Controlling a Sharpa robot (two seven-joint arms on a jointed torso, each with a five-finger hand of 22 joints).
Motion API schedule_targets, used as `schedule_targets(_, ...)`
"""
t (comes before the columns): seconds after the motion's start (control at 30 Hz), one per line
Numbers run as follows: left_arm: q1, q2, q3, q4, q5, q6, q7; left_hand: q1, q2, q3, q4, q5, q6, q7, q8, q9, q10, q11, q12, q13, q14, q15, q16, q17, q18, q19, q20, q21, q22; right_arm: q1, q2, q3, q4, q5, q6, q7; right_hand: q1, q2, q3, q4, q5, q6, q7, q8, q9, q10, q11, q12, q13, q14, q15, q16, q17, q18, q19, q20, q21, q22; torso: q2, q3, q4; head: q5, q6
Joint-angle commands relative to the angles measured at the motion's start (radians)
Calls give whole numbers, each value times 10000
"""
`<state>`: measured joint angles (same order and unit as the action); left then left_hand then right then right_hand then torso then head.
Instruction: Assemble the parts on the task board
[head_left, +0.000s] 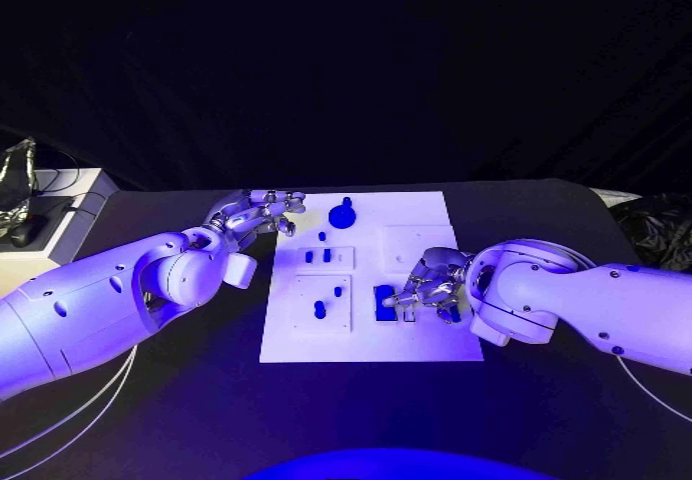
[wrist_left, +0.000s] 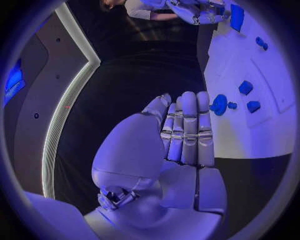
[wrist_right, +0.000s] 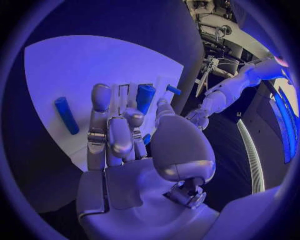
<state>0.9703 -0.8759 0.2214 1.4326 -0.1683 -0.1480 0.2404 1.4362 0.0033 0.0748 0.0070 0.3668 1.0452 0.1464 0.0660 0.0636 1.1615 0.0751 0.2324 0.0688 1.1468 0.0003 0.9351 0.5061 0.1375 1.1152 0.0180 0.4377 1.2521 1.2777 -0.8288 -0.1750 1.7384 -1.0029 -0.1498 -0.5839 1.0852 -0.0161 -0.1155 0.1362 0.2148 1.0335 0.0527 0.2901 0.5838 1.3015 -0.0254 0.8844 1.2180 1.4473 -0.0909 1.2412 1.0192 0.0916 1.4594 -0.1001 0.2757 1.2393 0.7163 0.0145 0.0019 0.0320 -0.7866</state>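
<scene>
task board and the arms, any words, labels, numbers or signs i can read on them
None can be read.
The task board is plain white, with no print on it.
The blue parts carry no marks.
The left hand and right hand show no lettering, nor do the white arms.

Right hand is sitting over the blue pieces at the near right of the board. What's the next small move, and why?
Probably lower the right hand a touch and close its fingers on the upright blue part beside it. The hand hangs over the task board with that part just at its fingertips, and I cannot tell that it grips anything yet. The left hand rests off the board's far left edge, out of the way.
</scene>
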Motion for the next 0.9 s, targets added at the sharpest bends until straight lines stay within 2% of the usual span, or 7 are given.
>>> schedule_targets(0.03,-6,2,6,31,23,141,52,-16,-6,-16,63,26,-76,8,10,14,-85,15,43,-4,-1,74,-26,-13,-23,55,-18,-48,9,-10,-187,1,171,-152,-374,840,154,38,341,-588,-82,66,-17,80,87,51,-30,81,34,9,15,-30,-7,46,475,-11,43,23,-1,-1,-7,15,13)
schedule_targets(0.13,-17,-1,6,32,23,140,55,-16,-6,-16,63,26,-76,8,10,14,-85,15,43,-4,-1,74,-26,-13,-23,55,-18,-48,9,-10,-475,11,322,-113,-629,1156,256,68,423,-901,241,76,-12,82,97,73,-39,125,59,5,15,-34,-12,43,477,-11,59,32,0,0,-4,16,16)
schedule_targets(0.27,-29,1,5,36,23,136,67,4,-6,-6,57,26,-71,6,12,14,-80,10,53,-3,1,71,-28,-18,-23,63,-19,-64,24,11,-912,57,422,38,-752,1391,169,44,388,-931,432,87,-15,68,88,83,-42,143,70,7,14,-20,5,42,479,-11,88,46,-4,-3,-7,1,35)
schedule_targets(0.43,-38,16,5,35,24,130,95,4,-6,-6,57,26,-71,6,12,14,-80,10,53,-3,1,71,-28,-18,-23,63,-19,-64,24,116,-1481,89,331,138,-205,1454,280,156,424,-1100,829,104,-10,11,43,92,-42,158,86,5,10,-1,30,37,477,-14,149,78,-6,-13,-6,-50,65)
schedule_targets(0.5,-41,31,6,35,24,135,111,4,-6,-6,57,26,-71,6,12,14,-80,10,53,-3,1,71,-28,-18,-23,63,-19,-64,24,151,-1678,93,240,136,255,1538,290,267,381,-1212,831,206,-5,-184,-121,107,-40,126,73,2,13,-13,18,31,461,-7,132,95,-1,-11,-2,-89,70)
schedule_targets(0.7,-56,60,7,46,24,160,153,8,-22,-14,50,22,-58,-5,14,15,-74,5,60,-3,-3,69,-28,-20,-25,64,-20,-76,38,194,-2180,97,110,-482,1064,1421,497,520,256,-1363,876,998,-55,-1311,-651,262,-82,31,155,-8,-31,-154,-192,-33,437,-46,-61,175,6,3,-11,-187,111)
schedule_targets(0.9,-73,75,7,43,24,171,174,8,-22,-14,50,22,-58,-5,14,15,-74,5,60,-3,-3,69,-28,-20,-25,64,-20,-76,38,189,-2372,88,98,-1378,1391,1094,513,595,232,-1296,890,1240,-98,-1577,-582,355,-125,30,232,-6,-55,-137,-187,-53,463,-72,0,258,4,3,-20,-244,122)
